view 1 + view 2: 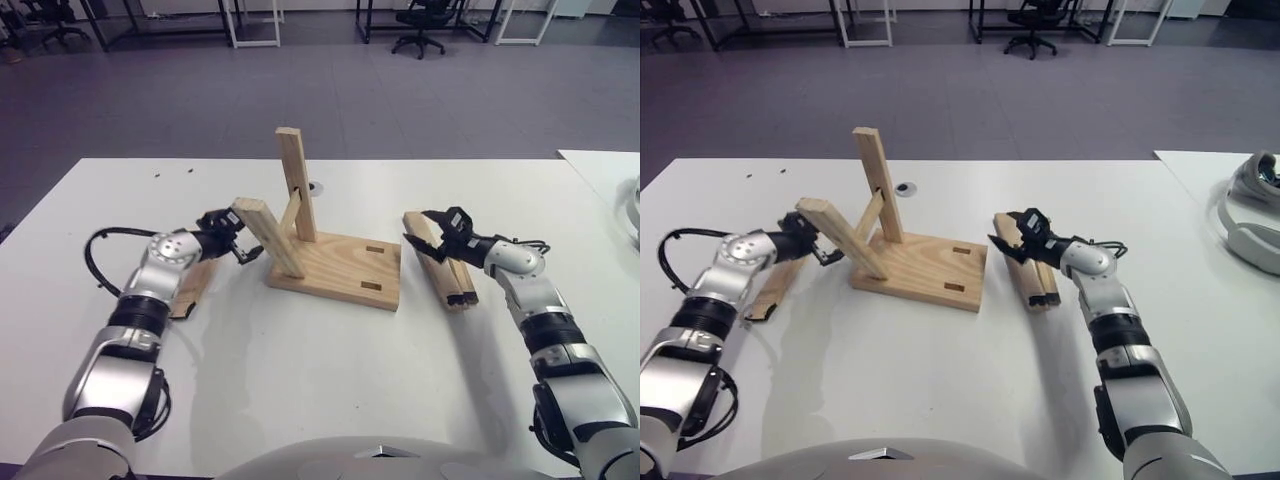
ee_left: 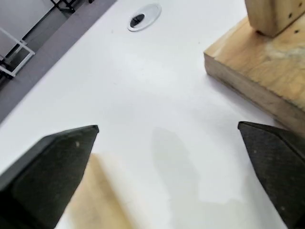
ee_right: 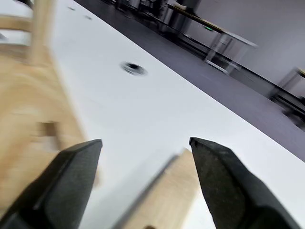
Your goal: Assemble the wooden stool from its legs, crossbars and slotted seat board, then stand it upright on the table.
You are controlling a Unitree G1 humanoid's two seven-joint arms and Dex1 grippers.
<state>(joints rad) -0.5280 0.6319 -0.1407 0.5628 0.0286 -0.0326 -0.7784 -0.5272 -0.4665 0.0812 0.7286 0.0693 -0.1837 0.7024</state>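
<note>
Seat board (image 1: pixel 340 272) lies flat near the middle of the white table (image 1: pixel 300 400); we see one leg (image 1: pixel 297 185) standing upright at its far left corner, and a second leg (image 1: pixel 268 235) tilted, its foot on the board's left edge and its top leaning out to the left; a short crossbar (image 1: pixel 291 215) runs slanting between the two. On the board's right side two slots (image 1: pixel 374 250) are unfilled.

Just left of the tilted leg we find the left gripper (image 1: pixel 246 252), its fingers (image 2: pixel 57 162) wide apart with tabletop and the end of a loose wooden piece showing between them, holding nothing; the tilted leg stands between it and the upright leg. A loose wooden piece (image 1: pixel 192 288) lies on the table partly under that arm.

Right of the board, just apart from it, a pair of loose wooden pieces (image 1: pixel 455 280) lies side by side; the right gripper (image 1: pixel 420 245) is at their far end, fingers (image 3: pixel 62 176) spread and closed on nothing, the wood showing below the gap; we cannot tell whether it touches.

Beyond the board a round grommet (image 1: pixel 316 187) sits in the tabletop; a grey headset (image 1: pixel 1252 215) rests on the neighbouring table to the right.
</note>
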